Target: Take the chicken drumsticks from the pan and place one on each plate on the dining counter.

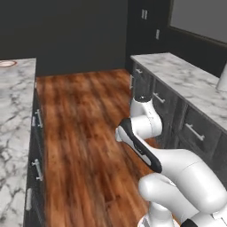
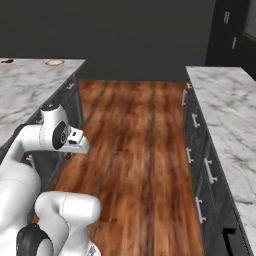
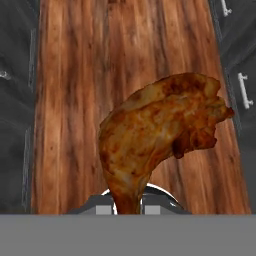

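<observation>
In the hand view a drumstick (image 3: 160,130) hangs over the wood floor (image 3: 75,75), its narrow end pinched by the gripper (image 3: 126,202), whose fingertips show on either side of it. Dark cabinets (image 3: 235,60) flank the floor, cut off by the edges. In both base views the arm (image 1: 146,128) hides the gripper. The dining counter (image 1: 15,111) lies left; a red-rimmed plate (image 1: 6,63) at its far end is cropped, and in the right base view a second plate (image 2: 7,61) beside it is too small to make out

Two plates (image 2: 54,62) sit far along the dining counter (image 2: 30,90).
</observation>
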Controlling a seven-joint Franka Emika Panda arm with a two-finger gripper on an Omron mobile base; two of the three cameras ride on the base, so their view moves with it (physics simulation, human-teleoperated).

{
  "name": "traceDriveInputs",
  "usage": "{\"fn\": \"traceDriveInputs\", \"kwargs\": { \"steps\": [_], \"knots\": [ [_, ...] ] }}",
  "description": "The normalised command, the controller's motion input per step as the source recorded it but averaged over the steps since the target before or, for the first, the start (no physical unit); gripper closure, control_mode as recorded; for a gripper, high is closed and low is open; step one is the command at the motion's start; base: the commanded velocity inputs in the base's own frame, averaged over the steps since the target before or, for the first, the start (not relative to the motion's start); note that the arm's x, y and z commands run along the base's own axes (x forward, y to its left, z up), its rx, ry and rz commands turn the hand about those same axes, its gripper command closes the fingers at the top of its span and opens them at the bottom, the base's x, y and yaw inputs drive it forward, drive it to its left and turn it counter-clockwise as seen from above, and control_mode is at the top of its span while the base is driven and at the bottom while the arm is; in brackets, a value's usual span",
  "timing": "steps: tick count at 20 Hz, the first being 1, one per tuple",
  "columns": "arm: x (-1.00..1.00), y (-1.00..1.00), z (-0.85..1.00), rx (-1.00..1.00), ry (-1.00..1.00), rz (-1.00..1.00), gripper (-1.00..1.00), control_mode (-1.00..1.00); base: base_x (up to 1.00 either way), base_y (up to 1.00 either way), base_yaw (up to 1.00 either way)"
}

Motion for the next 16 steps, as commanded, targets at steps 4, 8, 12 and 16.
{"fn": "traceDriveInputs", "kwargs": {
  "steps": [4, 8, 12, 16],
  "knots": [
    [0.0, 0.0, 0.0, 0.0, 0.0, 0.0, 1.0, 1.0, 1.0, 0.0, 0.07],
    [0.0, 0.0, 0.0, 0.0, 0.0, 0.0, 1.0, 1.0, 1.0, 0.0, 0.04],
    [0.0, 0.0, 0.0, 0.0, 0.0, 0.0, 1.0, 1.0, 1.0, -0.01, 0.02],
    [0.0, 0.0, 0.0, 0.0, 0.0, 0.0, 1.0, 1.0, 1.0, -0.01, 0.01]
  ]
}}
